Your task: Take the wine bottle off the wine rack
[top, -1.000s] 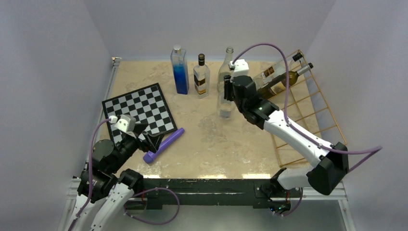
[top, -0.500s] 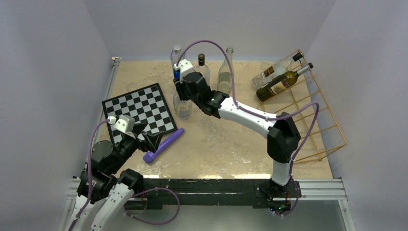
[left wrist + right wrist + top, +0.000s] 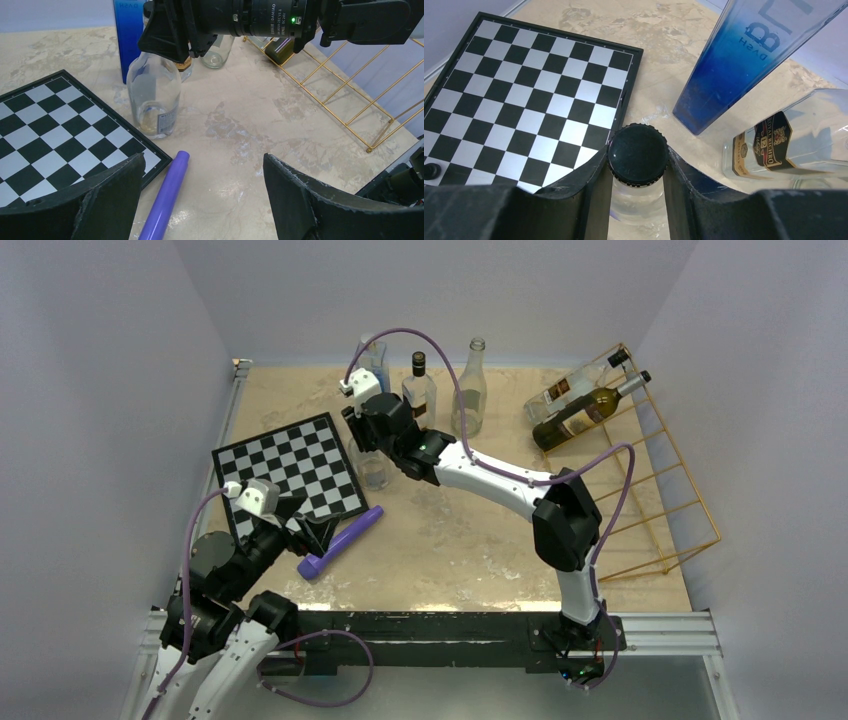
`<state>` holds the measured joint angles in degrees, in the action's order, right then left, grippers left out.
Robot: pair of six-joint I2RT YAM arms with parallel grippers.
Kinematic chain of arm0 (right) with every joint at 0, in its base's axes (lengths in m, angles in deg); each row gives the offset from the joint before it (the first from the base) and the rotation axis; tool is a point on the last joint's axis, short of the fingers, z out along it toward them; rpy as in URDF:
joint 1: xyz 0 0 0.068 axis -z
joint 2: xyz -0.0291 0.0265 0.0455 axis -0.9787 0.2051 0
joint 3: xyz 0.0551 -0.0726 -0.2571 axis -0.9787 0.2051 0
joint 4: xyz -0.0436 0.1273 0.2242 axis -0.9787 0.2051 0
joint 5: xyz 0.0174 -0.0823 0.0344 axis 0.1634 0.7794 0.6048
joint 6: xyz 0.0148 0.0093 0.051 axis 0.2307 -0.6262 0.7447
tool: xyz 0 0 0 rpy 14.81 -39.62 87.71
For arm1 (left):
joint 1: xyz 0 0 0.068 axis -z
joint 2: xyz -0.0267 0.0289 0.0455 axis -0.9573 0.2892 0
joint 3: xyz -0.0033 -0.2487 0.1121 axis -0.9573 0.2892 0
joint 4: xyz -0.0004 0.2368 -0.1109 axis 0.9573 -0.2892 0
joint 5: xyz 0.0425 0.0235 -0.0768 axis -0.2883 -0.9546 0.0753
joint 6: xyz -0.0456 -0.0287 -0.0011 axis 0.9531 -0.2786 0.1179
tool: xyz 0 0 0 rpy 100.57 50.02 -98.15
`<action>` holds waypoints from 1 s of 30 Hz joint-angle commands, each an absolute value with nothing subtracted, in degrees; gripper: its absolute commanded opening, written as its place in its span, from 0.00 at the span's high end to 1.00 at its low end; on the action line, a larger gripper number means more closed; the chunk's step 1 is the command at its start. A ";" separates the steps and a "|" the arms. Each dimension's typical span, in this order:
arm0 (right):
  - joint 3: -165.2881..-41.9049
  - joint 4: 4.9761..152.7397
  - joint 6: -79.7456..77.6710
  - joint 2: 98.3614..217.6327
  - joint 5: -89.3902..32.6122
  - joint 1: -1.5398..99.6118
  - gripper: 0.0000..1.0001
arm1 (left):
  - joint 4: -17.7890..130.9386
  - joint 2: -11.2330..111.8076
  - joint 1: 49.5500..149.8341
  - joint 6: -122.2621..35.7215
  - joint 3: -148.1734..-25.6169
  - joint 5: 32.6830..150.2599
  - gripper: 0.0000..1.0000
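The wine bottle [image 3: 638,154] is clamped at the neck by the right gripper [image 3: 367,443]. The two fingers are closed to about the width of the black cap and press against it from either side. The bottle is clear glass, nearly empty, with a small label low on its body. It hangs upright below the gripper, well apart from the wine rack [image 3: 671,440], which lies far out to the side of the gripper, at the right edge of the table. Its base is at the edge of the chessboard [image 3: 290,470]; whether it touches the tabletop cannot be told.

Just beyond the gripper stands a tall blue bottle [image 3: 744,65], and beside that a small labelled bottle [image 3: 774,145]. Two more bottles lie slanted on the rack, a dark one [image 3: 575,412] and a clear one [image 3: 572,386].

The right arm reaches far across the table, its elbow raised over the middle and its forearm stretched leftward and away from the base, the wrist pointing nearly level at the bottle.

The left gripper [image 3: 201,165] is wide open and holds nothing. It hovers high near its base, with a purple tube [image 3: 167,197] lying under and ahead of its fingers, next to the near corner of the chessboard. The left arm is folded close to its base.
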<state>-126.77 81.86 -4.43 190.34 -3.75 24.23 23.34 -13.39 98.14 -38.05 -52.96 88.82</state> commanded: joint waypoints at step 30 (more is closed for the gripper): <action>-114.56 89.47 3.87 160.91 38.24 41.58 0.08 | 24.07 -13.46 98.51 -38.68 -54.02 89.18 0.09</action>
<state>-114.70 81.95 -2.97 163.17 29.58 37.24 23.34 -13.39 98.14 -38.05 -52.96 88.86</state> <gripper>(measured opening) 0.886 0.910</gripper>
